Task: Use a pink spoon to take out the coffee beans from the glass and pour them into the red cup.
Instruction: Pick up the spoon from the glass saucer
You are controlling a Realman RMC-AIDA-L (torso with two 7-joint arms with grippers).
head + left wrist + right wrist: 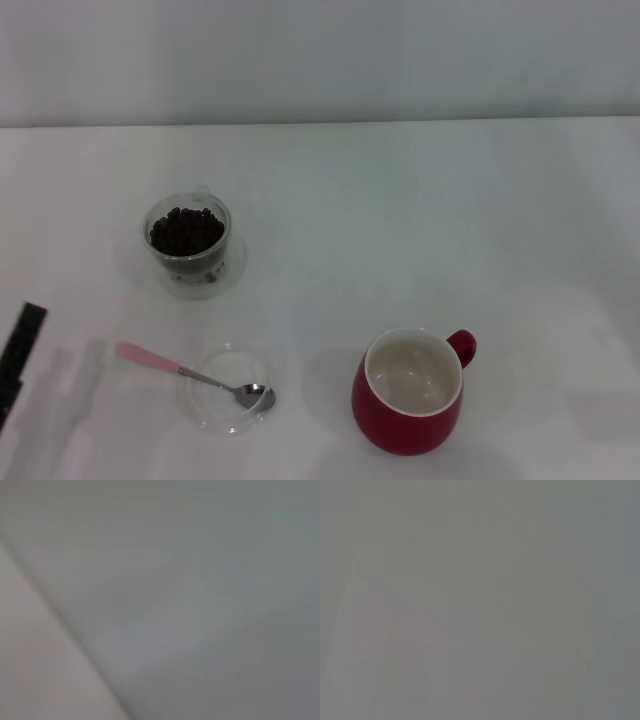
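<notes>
Red cup (408,395) stands nearest us on the table (450,220), pink spoon (190,375) resting across a clear dish (222,412), coffee beans (186,230) filling the glass (188,243) beyond; we cannot tell either claw's state, a dark left-arm edge (18,352) well left of the spoon.

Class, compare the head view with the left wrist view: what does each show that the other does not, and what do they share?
Only the head view shows the task's things: the glass heaped with coffee beans, the pink spoon with its bowl resting in a flat clear dish, the empty red cup, and a dark arm part at the left edge. Only the left wrist view shows a bare grey surface crossed by a slanted edge, with no objects. Both share pale, plain surfaces; neither shows a whole hand.
</notes>
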